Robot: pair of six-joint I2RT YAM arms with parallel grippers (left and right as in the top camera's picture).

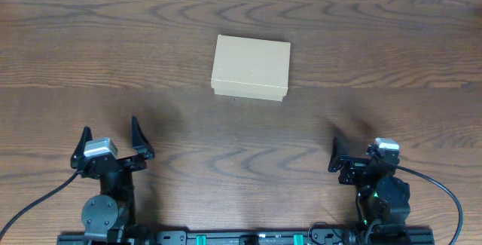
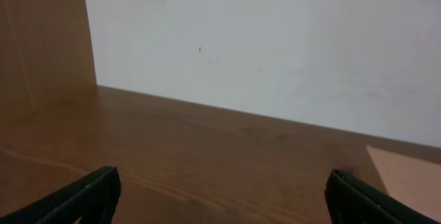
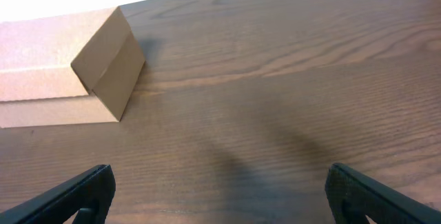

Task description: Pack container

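The container (image 1: 251, 68) is a small plain brown cardboard box with its lid shut, lying on the wooden table a little beyond the middle. In the right wrist view the container (image 3: 76, 69) is at the far left. A pale brown corner at the right edge of the left wrist view (image 2: 408, 174) looks like the same box. My left gripper (image 1: 111, 130) is open and empty near the front left, well short of the box; its fingers (image 2: 224, 186) are spread wide. My right gripper (image 1: 355, 151) is open and empty at the front right; its fingers (image 3: 217, 186) are spread wide.
The dark wooden table (image 1: 392, 64) fills the overhead view. A white wall (image 2: 275, 45) runs behind its far edge. A brown wooden panel (image 2: 41, 38) stands at the left in the left wrist view. No other loose objects show.
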